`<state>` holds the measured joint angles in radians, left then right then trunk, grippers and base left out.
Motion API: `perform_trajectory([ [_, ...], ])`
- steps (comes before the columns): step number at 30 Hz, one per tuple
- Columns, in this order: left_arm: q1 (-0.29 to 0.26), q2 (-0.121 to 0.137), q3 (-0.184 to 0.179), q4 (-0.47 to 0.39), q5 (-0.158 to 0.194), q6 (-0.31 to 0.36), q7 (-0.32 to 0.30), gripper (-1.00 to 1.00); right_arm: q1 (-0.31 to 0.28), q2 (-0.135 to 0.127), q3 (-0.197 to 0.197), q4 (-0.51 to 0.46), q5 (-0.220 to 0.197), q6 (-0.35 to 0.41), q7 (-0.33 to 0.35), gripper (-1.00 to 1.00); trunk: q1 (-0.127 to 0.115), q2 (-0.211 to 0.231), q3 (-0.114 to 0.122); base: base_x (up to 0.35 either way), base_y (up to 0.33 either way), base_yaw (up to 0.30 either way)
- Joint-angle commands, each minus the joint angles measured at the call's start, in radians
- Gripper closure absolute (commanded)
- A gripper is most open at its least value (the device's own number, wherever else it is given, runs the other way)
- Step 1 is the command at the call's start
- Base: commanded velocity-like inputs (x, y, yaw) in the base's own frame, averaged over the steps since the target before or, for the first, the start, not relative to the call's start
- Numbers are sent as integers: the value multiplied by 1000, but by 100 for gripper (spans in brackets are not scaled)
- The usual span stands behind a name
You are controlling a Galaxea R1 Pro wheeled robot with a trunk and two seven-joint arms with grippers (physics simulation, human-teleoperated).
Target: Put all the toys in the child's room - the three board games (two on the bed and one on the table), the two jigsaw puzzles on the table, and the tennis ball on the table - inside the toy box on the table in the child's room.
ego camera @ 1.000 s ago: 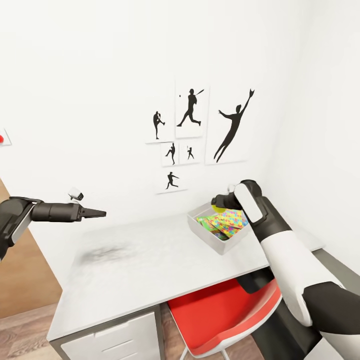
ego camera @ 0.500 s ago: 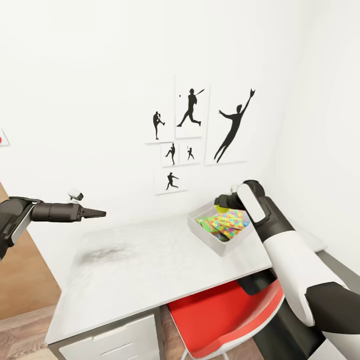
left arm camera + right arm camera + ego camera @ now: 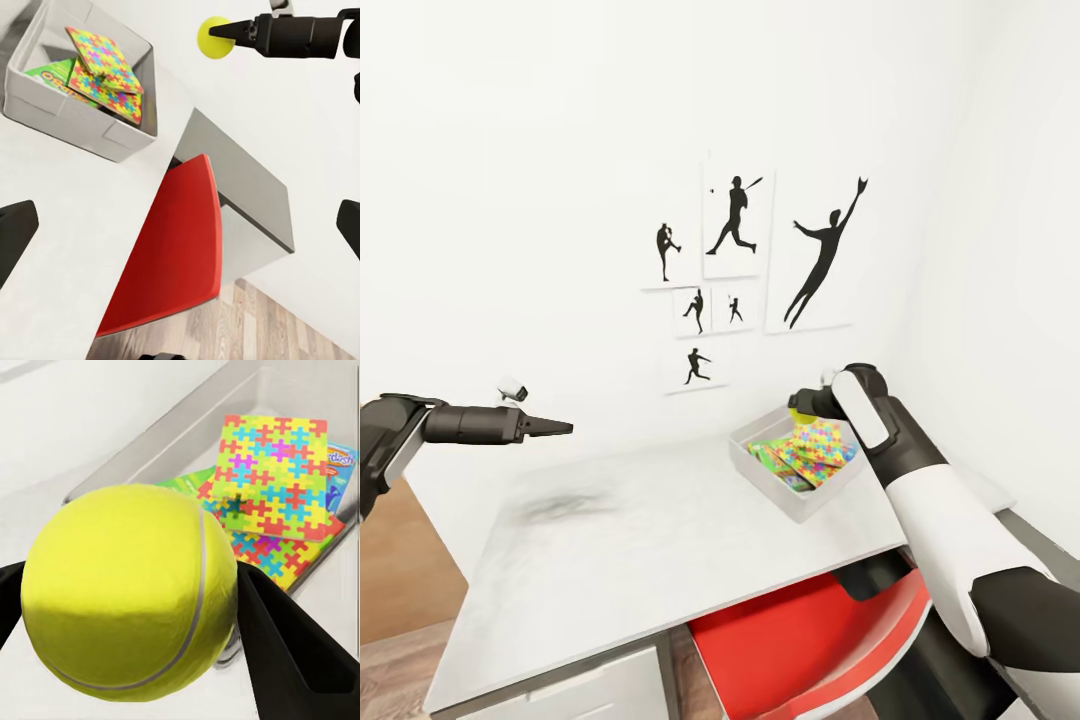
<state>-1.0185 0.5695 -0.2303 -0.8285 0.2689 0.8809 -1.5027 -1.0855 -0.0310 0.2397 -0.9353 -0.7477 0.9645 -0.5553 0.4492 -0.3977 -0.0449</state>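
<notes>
We read only fragments of print: on the board games under the puzzles, "dash" on the blue one in the right wrist view, and a bit like "BO" on the green one in the left wrist view.

At the table's left edge, our left gripper hangs in the air above the white top, its tips drawn to a point in the head view, though its wrist camera shows the two fingers set wide apart, holding nothing.

Toward the table's far right corner sits the toy box, with both jigsaw puzzles lying overlapped inside on the board games. Just above the box's far rim, our right gripper is clamped on the tennis ball, both fingers pressed to its sides.

The red chair stands tucked under the near edge.

Against half a second ago, the wall pictures and box sit slightly further left in our view; the camera has turned, and both arms keep their poses.
</notes>
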Motion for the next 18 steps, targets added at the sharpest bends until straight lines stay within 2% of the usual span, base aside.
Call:
perform_trajectory([
  [1,-2,1,-4,0,4,10,-2,-100,-1,-1,4,-1,-13,-1,-12,100,1,-2,-2,62,-172,0],
  [18,-2,0,-4,0,6,10,-2,-100,-1,0,7,-2,-13,-1,-12,100,1,-2,-2,42,-143,0],
])
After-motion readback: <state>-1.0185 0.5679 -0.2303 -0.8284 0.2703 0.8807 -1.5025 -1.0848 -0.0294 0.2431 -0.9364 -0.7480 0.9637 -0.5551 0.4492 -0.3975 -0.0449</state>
